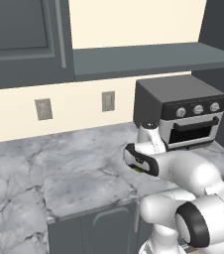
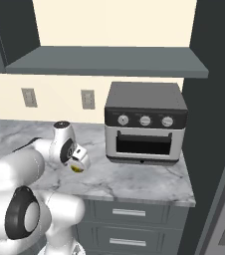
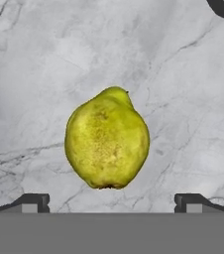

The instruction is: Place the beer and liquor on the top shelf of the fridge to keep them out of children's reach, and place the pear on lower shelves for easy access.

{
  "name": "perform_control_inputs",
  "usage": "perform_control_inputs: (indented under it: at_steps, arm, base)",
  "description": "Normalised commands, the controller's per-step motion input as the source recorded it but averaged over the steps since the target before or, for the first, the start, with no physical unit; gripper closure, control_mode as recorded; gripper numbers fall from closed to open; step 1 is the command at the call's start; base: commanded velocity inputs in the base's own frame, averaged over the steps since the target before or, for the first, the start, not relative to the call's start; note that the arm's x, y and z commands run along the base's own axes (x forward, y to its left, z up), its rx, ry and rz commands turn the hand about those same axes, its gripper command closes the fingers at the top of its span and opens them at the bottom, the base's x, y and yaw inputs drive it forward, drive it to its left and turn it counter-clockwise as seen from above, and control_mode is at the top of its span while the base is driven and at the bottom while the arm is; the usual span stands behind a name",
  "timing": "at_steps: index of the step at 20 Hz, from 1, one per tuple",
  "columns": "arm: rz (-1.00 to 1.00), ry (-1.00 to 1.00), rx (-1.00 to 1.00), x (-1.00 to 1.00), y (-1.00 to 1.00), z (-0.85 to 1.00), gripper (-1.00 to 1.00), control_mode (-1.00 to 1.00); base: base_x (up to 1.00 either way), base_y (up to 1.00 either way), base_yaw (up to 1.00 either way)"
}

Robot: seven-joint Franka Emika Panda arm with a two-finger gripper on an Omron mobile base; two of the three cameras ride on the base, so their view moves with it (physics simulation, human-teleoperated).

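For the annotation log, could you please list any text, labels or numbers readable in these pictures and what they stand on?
None can be read.
Toaster oven: three knobs, no legible markings.
Two wall outlets: blank.
Pear on the marble counter: no sticker.

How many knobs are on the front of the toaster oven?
3 knobs in a row above the toaster oven door: left, middle, right. None looks hidden.

The pear (image 3: 107,140) lies on the grey marbled surface (image 3: 29,64), beyond the spread finger tips (image 3: 32,202) of the claw (image 3: 109,203), which stand wide apart, touching nothing.
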Motion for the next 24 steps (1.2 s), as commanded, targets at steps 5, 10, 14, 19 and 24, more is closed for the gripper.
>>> perform_control_inputs:
  at_steps: [5,10,14,19,24]
  arm:
    - [-0.05,0.06,0.00,0.09,0.00,-0.17,-1.00,-1.00]
    - [-0.05,0.02,0.00,0.21,0.00,-0.12,-1.00,-1.00]
    - [-0.04,0.00,0.00,0.24,0.00,-0.13,-1.00,-1.00]
    - [-0.04,0.01,0.00,0.14,0.00,-0.17,-1.00,-1.00]
    - [-0.04,0.05,0.00,0.01,0.00,-0.24,1.00,-1.00]
  base:
    - [0.00,0.00,0.00]
    - [0.00,0.00,0.00]
    - [0.00,0.00,0.00]
    - [0.00,0.00,0.00]
    - [0.00,0.00,0.00]
